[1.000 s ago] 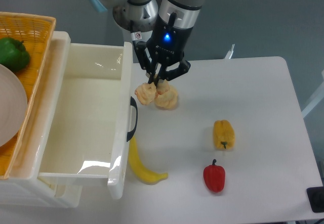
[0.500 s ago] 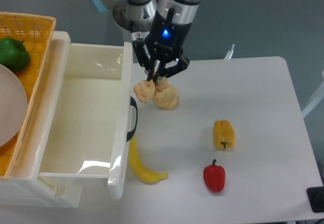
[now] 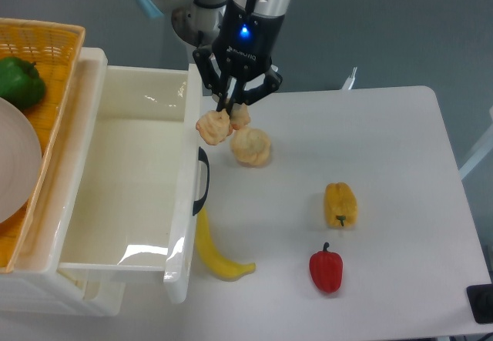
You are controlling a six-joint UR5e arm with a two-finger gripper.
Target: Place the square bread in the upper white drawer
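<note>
Gripping the square bread (image 3: 215, 125) from above, the hand (image 3: 231, 107) hangs near the front right corner of the upper white drawer (image 3: 115, 195), its two dark fingers (image 3: 224, 96) pinched together on the bread's upper edge. The bread is clear of the desk (image 3: 370, 202); it dangles tilted, pale tan with a lumpy golden crust, and sits just at the drawer's front wall, above the dark curved handle (image 3: 202, 181), not yet over the drawer's inside. A blue light glows on the wrist housing above the fingers. Just beside the bread, to its right and lower in the picture, a round puffy bun (image 3: 251, 146) rests on the desk; whether the two touch cannot be told, as they overlap slightly in the view. The drawer stands pulled out, glossy white inside, nothing visible on its floor. A banana (image 3: 215, 250) lies on the desk against the drawer's front, below the handle. Farther right, well apart from the hand, a yellow pepper (image 3: 340, 205) and a red pepper (image 3: 326, 269) lie near each other. At far left an orange wicker basket (image 3: 58, 56) holds a green pepper (image 3: 20, 81) and part of a white plate (image 3: 15, 164).
</note>
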